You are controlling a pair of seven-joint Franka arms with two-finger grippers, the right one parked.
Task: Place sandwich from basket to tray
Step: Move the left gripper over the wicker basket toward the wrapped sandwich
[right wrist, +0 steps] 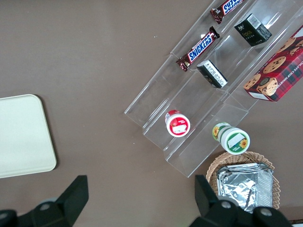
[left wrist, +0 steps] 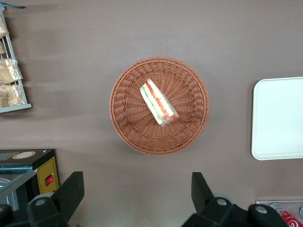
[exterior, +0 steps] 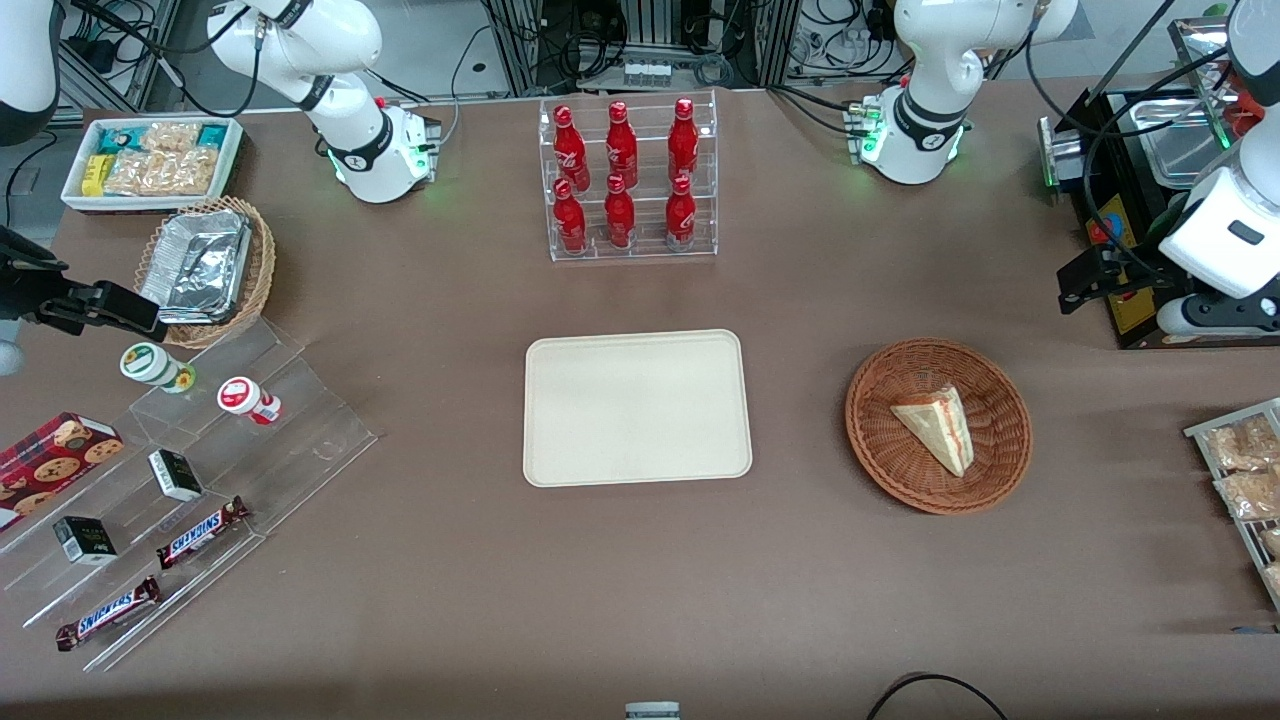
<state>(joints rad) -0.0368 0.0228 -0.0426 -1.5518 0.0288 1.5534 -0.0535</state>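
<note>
Front view: one sandwich (exterior: 935,427) lies flat in the single reddish basket (exterior: 880,455), cut edge showing, not yet picked. One bare tray (exterior: 637,408) waits mid-table, near the basket, so the carry looks short. Six red bottles (exterior: 622,175) stand in their rack.

Left wrist view: the end effector (left wrist: 137,189) hangs well above the table, fingers (left wrist: 71,189) spread apart and holding nothing, apparently poised to descend on the sandwich (left wrist: 158,102).

Woven wicker basket (left wrist: 128,127); matt, perhaps plastic tray (exterior: 637,408).
</note>
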